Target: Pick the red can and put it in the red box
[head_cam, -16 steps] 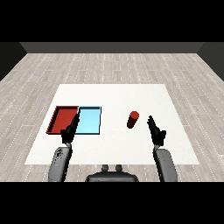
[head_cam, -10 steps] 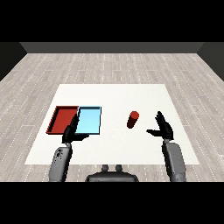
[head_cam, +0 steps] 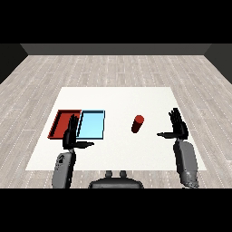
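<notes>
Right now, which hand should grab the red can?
Probably the right hand. It is open and sits just right of the red can, with bare table between them. The left hand is farther off, by the red tray.

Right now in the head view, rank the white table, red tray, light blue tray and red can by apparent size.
1. White table, by far the largest.
2. Red tray and light blue tray: they look alike, unranked.
3. Red can, the smallest.
</notes>
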Robot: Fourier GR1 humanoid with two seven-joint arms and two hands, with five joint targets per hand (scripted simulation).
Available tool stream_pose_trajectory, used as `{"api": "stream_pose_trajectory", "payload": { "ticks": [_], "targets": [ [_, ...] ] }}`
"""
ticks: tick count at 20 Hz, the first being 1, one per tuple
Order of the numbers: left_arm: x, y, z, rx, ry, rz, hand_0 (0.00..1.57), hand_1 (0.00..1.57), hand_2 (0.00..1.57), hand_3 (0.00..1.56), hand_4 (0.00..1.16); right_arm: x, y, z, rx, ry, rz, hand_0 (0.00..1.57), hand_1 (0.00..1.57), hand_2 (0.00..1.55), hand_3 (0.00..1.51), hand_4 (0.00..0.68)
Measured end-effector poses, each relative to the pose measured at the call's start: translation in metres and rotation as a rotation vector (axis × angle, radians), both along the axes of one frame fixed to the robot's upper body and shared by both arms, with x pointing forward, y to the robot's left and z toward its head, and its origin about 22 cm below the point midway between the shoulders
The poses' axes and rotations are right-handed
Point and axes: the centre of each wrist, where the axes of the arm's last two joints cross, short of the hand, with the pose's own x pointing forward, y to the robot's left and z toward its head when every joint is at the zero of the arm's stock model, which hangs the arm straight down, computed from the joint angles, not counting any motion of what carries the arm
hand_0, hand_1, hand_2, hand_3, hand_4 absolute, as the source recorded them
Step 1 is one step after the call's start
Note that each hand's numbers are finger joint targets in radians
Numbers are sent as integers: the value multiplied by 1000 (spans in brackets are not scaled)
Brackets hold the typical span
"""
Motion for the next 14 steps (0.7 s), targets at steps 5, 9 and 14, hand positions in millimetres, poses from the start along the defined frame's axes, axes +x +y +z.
{"api": "stream_pose_trajectory", "payload": {
  "ticks": [5,9,14],
  "targets": [
    [9,-4,-8,-12,-27,0,0,0,0,0,0,3,-4,-9,11,-29,9,0,0,0,0,0],
    [10,-2,-7,-23,-31,-9,0,0,0,0,0,9,-8,-13,23,-20,20,0,0,0,0,0],
    [2,1,-11,-36,-42,-16,0,0,0,0,0,11,-2,-14,28,-2,47,0,0,0,0,0]
  ]
}}
